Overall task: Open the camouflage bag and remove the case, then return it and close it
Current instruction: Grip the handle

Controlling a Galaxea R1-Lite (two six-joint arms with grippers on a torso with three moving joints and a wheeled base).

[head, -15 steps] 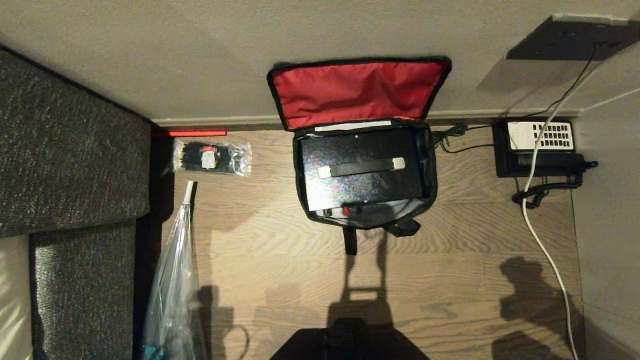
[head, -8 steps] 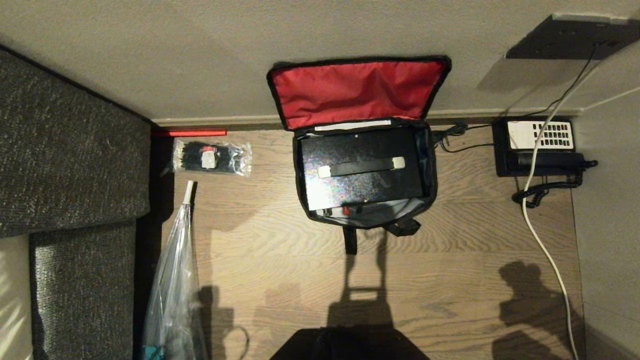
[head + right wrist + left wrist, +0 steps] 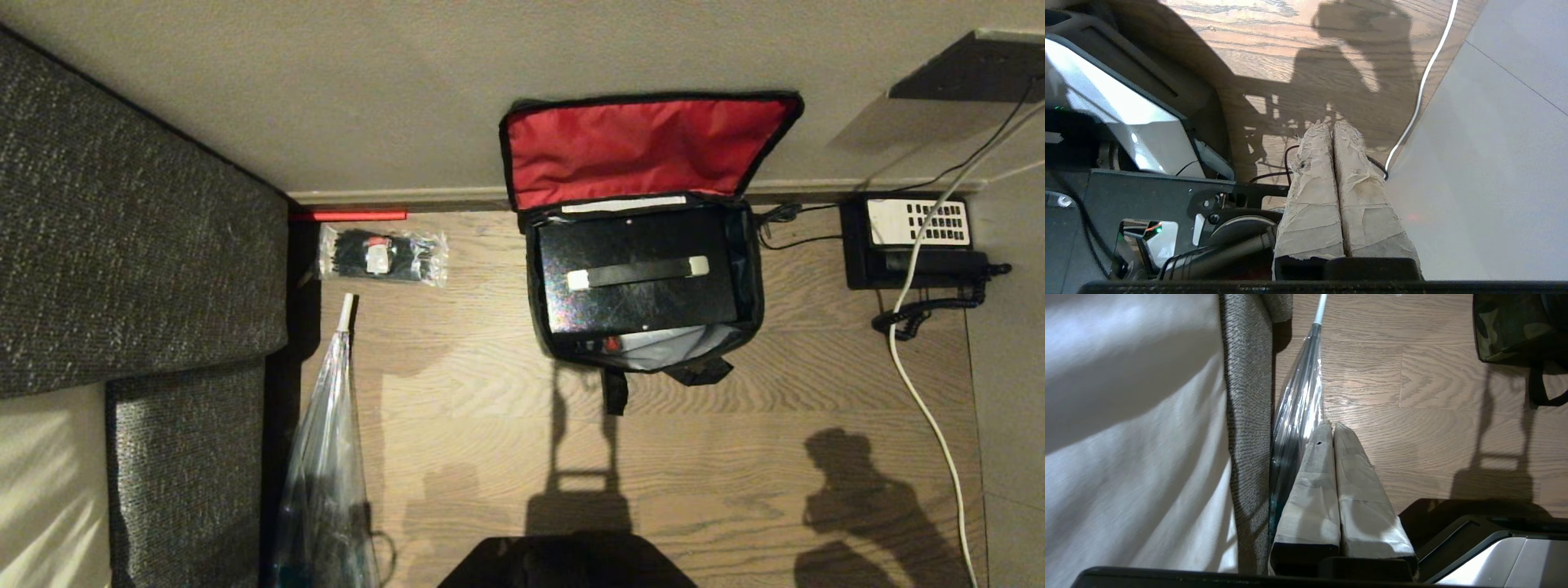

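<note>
Right gripper (image 3: 1333, 124): fingers pressed together, empty, low beside the robot's base, pointing at bare floor near a white cable (image 3: 1423, 85). Left gripper (image 3: 1331, 424): fingers together, empty, beside a folded clear umbrella (image 3: 1298, 400). The bag (image 3: 645, 245) stands ahead against the wall, lid open, with the case (image 3: 637, 273) inside, its long axis left-to-right. Neither gripper is near; the bag sits slightly right of centre, favouring the right arm.

The camouflage bag (image 3: 645, 278) stands open on the wooden floor against the wall, its red-lined lid propped upright. The case (image 3: 638, 282), black with a holographic sheen, lies flat inside it.
</note>
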